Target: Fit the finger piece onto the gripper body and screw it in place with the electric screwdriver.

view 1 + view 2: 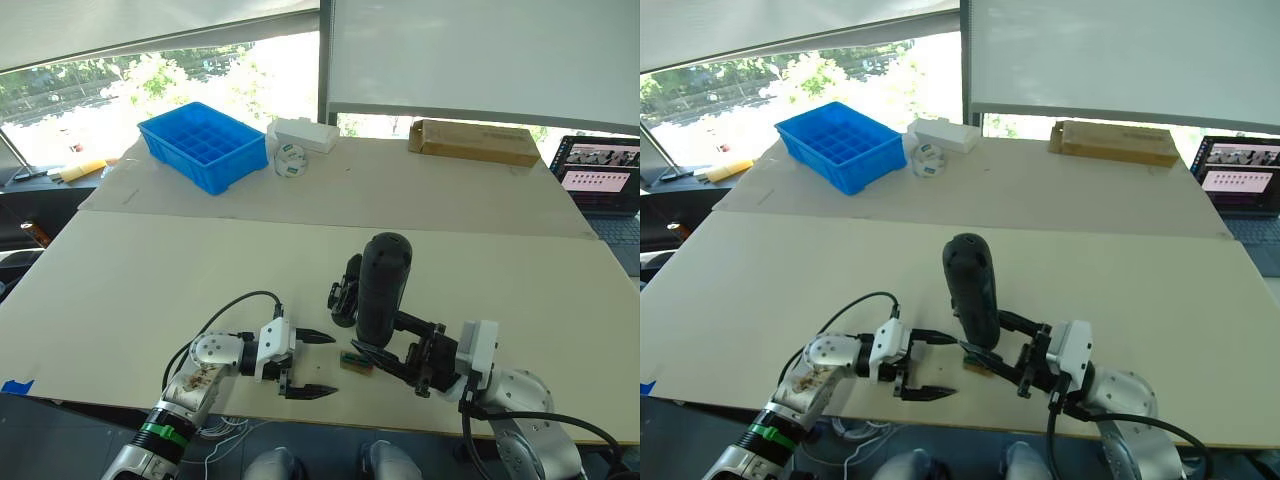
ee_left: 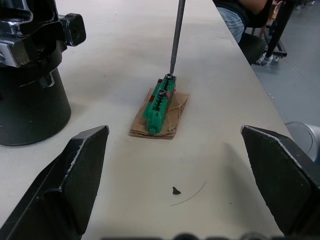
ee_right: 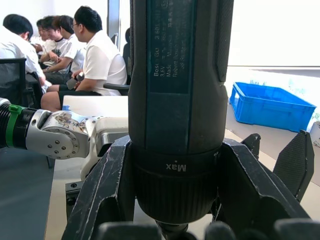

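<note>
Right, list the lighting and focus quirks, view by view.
Eye views: the windows behind the blue bin are blown out bright. Left wrist view: the green block is sharp, with soft shadows beside it. Right wrist view: the electric screwdriver in the right hand is dark against a bright background.

Pale table (image 1: 200, 270) (sunlit windows (image 1: 150, 75) behind)

The electric screwdriver (image 1: 383, 285) stands in front of the gripper body (image 1: 345, 291), hiding part of it in the left eye view; in the left wrist view the body (image 2: 30, 75) is cut off by the picture's edge. The screwdriver's thin bit (image 2: 175, 35) runs out of that picture, its shaft end unseen. The finger piece cannot be identified. A small dark speck (image 2: 175, 190) on the table is too small to tell.
</note>
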`<act>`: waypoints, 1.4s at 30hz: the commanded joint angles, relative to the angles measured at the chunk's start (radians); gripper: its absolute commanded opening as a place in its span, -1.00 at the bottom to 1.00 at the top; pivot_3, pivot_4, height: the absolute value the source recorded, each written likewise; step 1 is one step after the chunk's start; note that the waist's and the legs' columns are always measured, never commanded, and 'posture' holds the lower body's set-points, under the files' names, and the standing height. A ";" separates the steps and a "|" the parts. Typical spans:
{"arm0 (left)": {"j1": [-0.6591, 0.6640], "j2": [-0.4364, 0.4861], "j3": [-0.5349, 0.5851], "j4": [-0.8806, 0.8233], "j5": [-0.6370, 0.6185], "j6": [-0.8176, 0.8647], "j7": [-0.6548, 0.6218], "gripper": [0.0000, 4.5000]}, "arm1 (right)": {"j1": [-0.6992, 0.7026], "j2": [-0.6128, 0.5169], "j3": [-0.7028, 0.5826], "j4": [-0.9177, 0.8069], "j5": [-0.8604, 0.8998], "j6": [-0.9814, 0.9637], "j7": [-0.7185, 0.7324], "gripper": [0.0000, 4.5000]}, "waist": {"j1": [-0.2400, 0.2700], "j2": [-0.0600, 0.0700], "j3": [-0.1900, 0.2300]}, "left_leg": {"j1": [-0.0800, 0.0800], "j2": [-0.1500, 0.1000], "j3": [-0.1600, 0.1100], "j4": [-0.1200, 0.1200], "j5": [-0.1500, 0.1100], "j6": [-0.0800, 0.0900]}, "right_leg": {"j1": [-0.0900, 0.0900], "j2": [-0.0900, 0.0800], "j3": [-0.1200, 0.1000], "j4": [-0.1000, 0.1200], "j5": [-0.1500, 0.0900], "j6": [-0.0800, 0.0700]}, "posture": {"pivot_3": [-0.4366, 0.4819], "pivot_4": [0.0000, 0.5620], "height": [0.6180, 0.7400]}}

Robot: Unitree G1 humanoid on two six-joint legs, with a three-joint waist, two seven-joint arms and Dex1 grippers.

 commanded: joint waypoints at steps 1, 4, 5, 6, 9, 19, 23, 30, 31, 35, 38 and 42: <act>0.018 0.005 -0.006 0.008 0.002 -0.018 -0.010 1.00 | -0.011 -0.003 -0.020 -0.035 0.016 -0.041 -0.002 -0.16 | 0.000 0.000 0.000 | 0.000 0.000 0.000 0.000 0.000 0.000 | 0.000 0.000 0.000 0.000 0.000 0.000 | -0.05 -0.47 1.00; 0.021 0.010 -0.001 0.014 -0.001 -0.026 -0.018 1.00 | -0.008 -0.006 -0.022 -0.032 0.015 -0.041 -0.002 -0.16 | 0.000 0.000 0.000 | 0.000 0.000 0.000 0.000 0.000 0.000 | 0.000 0.000 0.000 0.000 0.000 0.000 | -0.05 -0.47 1.00; 0.021 0.011 -0.001 0.015 -0.002 -0.028 -0.019 1.00 | -0.008 -0.006 -0.022 -0.031 0.014 -0.042 -0.001 -0.16 | 0.000 0.000 0.000 | 0.000 0.000 0.000 0.000 0.000 0.000 | 0.000 0.000 0.000 0.000 0.000 0.000 | -0.05 -0.47 1.00; 0.022 0.012 0.000 0.016 -0.002 -0.030 -0.020 1.00 | -0.007 -0.006 -0.023 -0.030 0.014 -0.043 -0.001 -0.16 | 0.000 0.000 0.000 | 0.000 0.000 0.000 0.000 0.000 0.000 | 0.000 0.000 0.000 0.000 0.000 0.000 | -0.05 -0.47 1.00; 0.022 0.011 -0.002 0.018 -0.002 -0.033 -0.021 1.00 | -0.007 -0.007 -0.024 -0.029 0.014 -0.045 -0.001 -0.16 | -0.001 0.000 0.000 | 0.000 0.000 0.000 0.000 0.000 0.000 | 0.000 0.000 0.000 0.000 0.000 0.000 | -0.05 -0.47 1.00; 0.008 0.003 -0.012 0.010 0.003 -0.020 -0.012 1.00 | -0.006 -0.001 -0.016 -0.023 0.007 -0.052 0.000 -0.16 | 0.000 0.000 0.000 | 0.000 0.000 0.000 0.000 0.000 0.000 | 0.000 0.000 0.000 0.000 0.000 0.000 | -0.05 -0.47 1.00; 0.006 0.001 -0.013 0.010 0.004 -0.018 -0.011 1.00 | -0.009 0.001 -0.017 -0.020 0.005 -0.055 0.000 -0.16 | 0.000 0.000 0.000 | 0.000 0.000 0.000 0.000 0.000 0.000 | 0.000 0.000 0.000 0.000 0.000 0.000 | -0.05 -0.47 1.00; 0.007 0.000 -0.013 0.018 0.006 -0.022 -0.009 1.00 | -0.015 0.001 -0.019 -0.015 0.005 -0.054 0.000 -0.16 | 0.000 0.000 0.000 | 0.000 0.000 0.000 0.000 0.000 0.000 | 0.000 0.000 0.000 0.000 0.000 0.000 | -0.05 -0.47 1.00; 0.008 -0.001 -0.013 0.019 0.007 -0.023 -0.009 1.00 | -0.015 0.001 -0.019 -0.015 0.005 -0.054 0.000 -0.16 | 0.000 0.000 0.000 | 0.000 0.000 0.000 0.000 0.000 0.000 | 0.000 0.000 0.000 0.000 0.000 0.000 | -0.05 -0.47 1.00; 0.008 -0.001 -0.013 0.022 0.008 -0.025 -0.009 1.00 | -0.023 0.002 -0.017 -0.013 0.005 -0.052 0.000 -0.16 | 0.000 0.000 0.000 | 0.000 0.000 0.000 0.000 0.000 0.000 | 0.000 0.000 0.000 0.000 0.000 0.000 | -0.05 -0.47 1.00; 0.008 -0.002 -0.014 0.021 0.008 -0.025 -0.009 1.00 | -0.027 0.003 -0.017 -0.012 0.004 -0.051 -0.002 -0.16 | 0.000 0.000 0.000 | 0.000 0.000 0.000 0.000 0.000 0.000 | 0.000 0.000 0.000 0.000 0.000 0.000 | -0.05 -0.47 1.00; 0.011 0.000 -0.014 0.013 0.007 -0.020 -0.008 1.00 | -0.027 0.003 -0.015 -0.012 0.002 -0.051 -0.002 -0.16 | 0.000 0.000 0.000 | 0.000 0.000 0.000 0.000 0.000 0.000 | 0.000 0.000 0.000 0.000 0.000 0.000 | -0.05 -0.47 1.00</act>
